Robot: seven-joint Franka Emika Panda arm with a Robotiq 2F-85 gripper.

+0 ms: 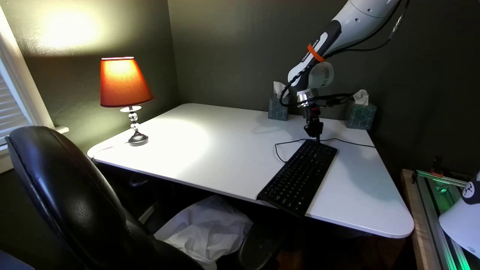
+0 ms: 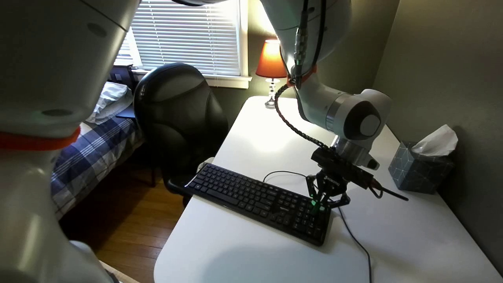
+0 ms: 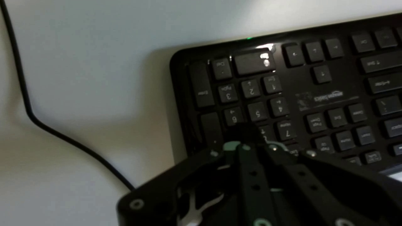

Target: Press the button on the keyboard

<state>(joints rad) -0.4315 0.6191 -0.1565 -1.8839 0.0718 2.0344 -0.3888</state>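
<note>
The long black keyboard (image 1: 300, 176) lies on the white desk and shows in both exterior views (image 2: 251, 192). My gripper (image 1: 318, 138) points down over its number-pad end, also in an exterior view (image 2: 317, 206). In the wrist view the keyboard (image 3: 284, 94) shows its number pad upside down. The gripper's dark fingertips (image 3: 245, 133) are together with nothing seen between them. They cover the keys beside the 6 and partly the 8. Whether they touch or press a key cannot be told. The thin black cable (image 3: 78, 146) runs on the desk beside the keyboard.
The white desk (image 1: 225, 150) carries a red-shaded lamp (image 1: 125, 82) at the far side. Tissue boxes stand near the wall, one (image 1: 278, 108) behind the arm and one (image 1: 361, 116) beyond the keyboard. A black chair (image 1: 67, 195) stands at the desk's edge, where the keyboard's end slightly overhangs.
</note>
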